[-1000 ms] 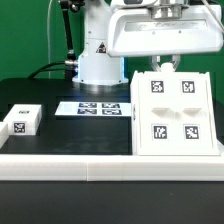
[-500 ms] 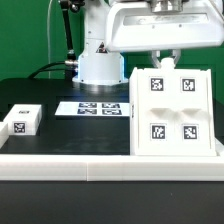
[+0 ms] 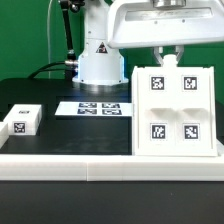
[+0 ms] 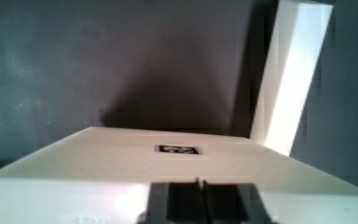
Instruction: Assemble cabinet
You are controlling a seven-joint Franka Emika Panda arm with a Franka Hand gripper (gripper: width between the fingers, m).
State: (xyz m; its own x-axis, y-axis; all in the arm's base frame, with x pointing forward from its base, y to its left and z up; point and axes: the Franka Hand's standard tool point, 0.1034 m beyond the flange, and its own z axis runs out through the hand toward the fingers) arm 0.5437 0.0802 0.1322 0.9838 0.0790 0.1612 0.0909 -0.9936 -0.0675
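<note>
While it stands upright: cabinet (image 3: 170,110) 1 | front tags (image 3: 158,85) 4 | block (image 3: 21,119) 1

One big white cabinet (image 3: 170,110) is standing on the one black desk (image 3: 80,135). Four square tags (image 3: 158,86) are showing on its front, two up high and two down low. One small white block (image 3: 22,120) is sitting there too, and one tag (image 3: 18,127) is showing clearly on it. One marker board (image 3: 97,107) is lying flat, and four square tags are showing on it, two by two. One long white rail (image 3: 70,160) is running along the desk. One robot arm (image 3: 100,62) and one pincer (image 3: 167,60) are showing. In the wrist view, just one black mark (image 4: 179,149) is showing.
</note>
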